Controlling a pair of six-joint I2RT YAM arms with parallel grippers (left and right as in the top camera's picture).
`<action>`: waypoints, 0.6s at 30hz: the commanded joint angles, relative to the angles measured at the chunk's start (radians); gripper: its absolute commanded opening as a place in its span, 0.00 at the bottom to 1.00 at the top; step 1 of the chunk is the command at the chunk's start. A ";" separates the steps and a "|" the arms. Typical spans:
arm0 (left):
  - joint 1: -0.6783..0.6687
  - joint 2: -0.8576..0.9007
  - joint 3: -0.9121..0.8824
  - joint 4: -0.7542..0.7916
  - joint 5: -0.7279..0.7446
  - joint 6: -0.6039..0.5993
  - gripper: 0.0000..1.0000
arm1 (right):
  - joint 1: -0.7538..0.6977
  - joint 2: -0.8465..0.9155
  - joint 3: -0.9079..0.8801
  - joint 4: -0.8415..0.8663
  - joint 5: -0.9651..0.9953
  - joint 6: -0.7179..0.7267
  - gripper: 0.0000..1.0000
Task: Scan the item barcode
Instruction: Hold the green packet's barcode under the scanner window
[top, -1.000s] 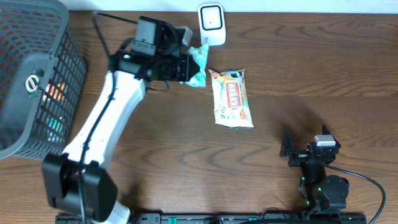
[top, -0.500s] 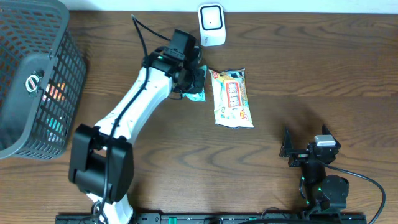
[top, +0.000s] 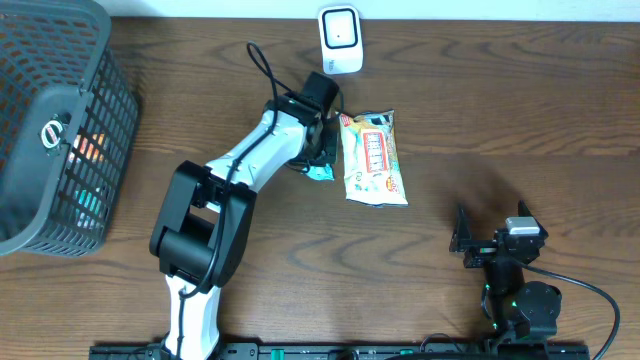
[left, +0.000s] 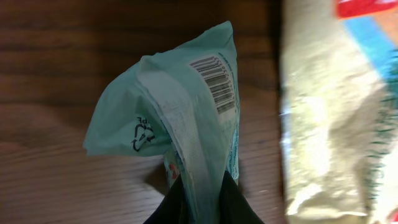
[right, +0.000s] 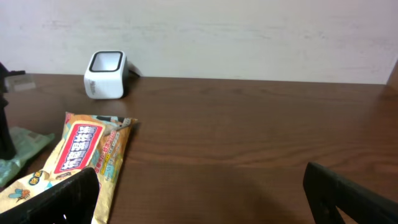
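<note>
- The left jaws are pinched shut on the lower end of a teal packet, so its upper part stands free with nothing covering it.
- Held this way, the packet's barcode is exposed, printed beside the seam and turned toward the wrist camera. That looks like the reason for gripping the other end.
- From overhead, the left arm reaches toward the far edge of the surface. The teal packet sits low at its tip, just beside the left edge of the snack bag. I cannot tell whether the packet touches the surface.
- The white barcode scanner stands at the far edge, near the packet but apart from it. My judgement is that the barcode does not yet face the scanner's window and will have to be turned and carried there.
- The snack bag lies flat, printed side up, between the scanner and the middle of the surface, and nothing grips it.
- The right jaws stand wide and empty, raised near the near edge at the right. They are well apart from both packets, seemingly parked out of the way.
- A dark mesh basket fills the far-left corner. Orange and teal things show through its side wall, but I cannot identify them.
</note>
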 joint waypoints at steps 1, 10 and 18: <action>-0.034 0.000 0.009 0.034 -0.004 -0.059 0.08 | 0.006 -0.004 -0.003 -0.002 0.008 0.003 0.99; -0.102 0.000 0.009 0.113 -0.002 -0.087 0.09 | 0.006 -0.004 -0.003 -0.002 0.008 0.003 0.99; -0.094 -0.011 0.010 0.127 -0.009 -0.076 0.43 | 0.006 -0.004 -0.003 -0.002 0.008 0.003 0.99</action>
